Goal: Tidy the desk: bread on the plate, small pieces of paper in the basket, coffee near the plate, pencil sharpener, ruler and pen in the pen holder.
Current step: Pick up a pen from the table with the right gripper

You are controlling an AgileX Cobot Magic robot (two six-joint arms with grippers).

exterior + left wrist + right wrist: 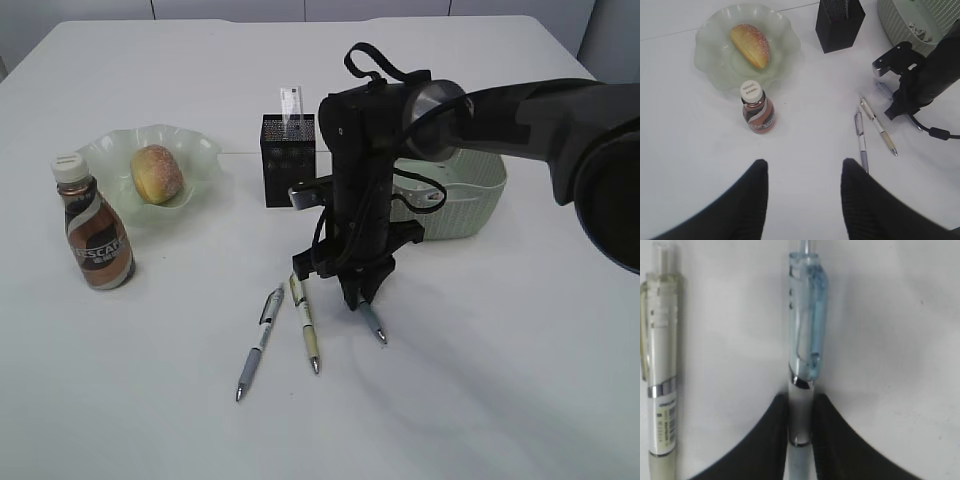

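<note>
My right gripper (800, 407) is down on the desk (480, 380), shut on a clear pen with a blue clip (807, 340), whose tip (373, 322) sticks out below the fingers. Two more pens lie to its left, one cream (305, 322) and one grey (258, 343). The bread (157, 172) sits on the plate (195, 150), with the coffee (95, 232) in front of it. The ruler (293, 112) stands in the pen holder (287, 165). My left gripper (802, 167) hangs open and empty above the desk. The pencil sharpener is out of view.
The basket (470, 200) stands behind my right arm, right of the pen holder, with pale scraps (917, 31) inside. In the right wrist view the cream pen (662, 375) lies parallel to the gripped one, a short gap to its left.
</note>
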